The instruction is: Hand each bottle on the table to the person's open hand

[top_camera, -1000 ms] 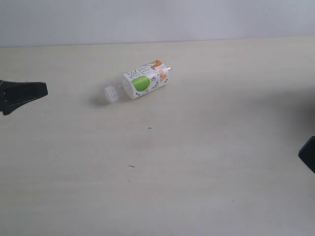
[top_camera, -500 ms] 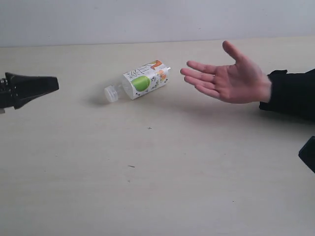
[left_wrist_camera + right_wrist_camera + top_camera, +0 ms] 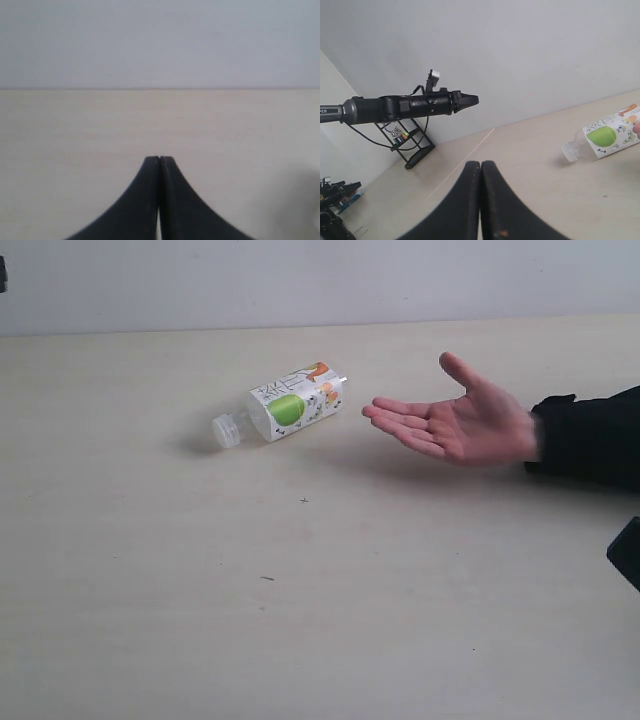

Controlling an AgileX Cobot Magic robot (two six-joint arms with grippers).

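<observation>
One bottle (image 3: 290, 403), clear with a white fruit-print label and clear cap, lies on its side on the beige table (image 3: 300, 590); the right wrist view has it too (image 3: 605, 137). No other bottles are in view on the table. The person's open hand (image 3: 455, 425), palm up with a black sleeve, hovers just right of the bottle. My left gripper (image 3: 159, 159) is shut and empty, raised high off the table's left side, its arm showing in the right wrist view (image 3: 420, 106). My right gripper (image 3: 481, 163) is shut and empty, at the right edge (image 3: 625, 552).
A pale wall runs behind the table. Beyond the table's left side stands a black wire rack (image 3: 407, 142) on the floor, with more equipment (image 3: 335, 200) near it. A few dark specks (image 3: 304, 501) mark the tabletop.
The person's hand came in from the right and settled lower beside the bottle. My left gripper rose from the left edge and left the exterior view. The bottle stayed put.
</observation>
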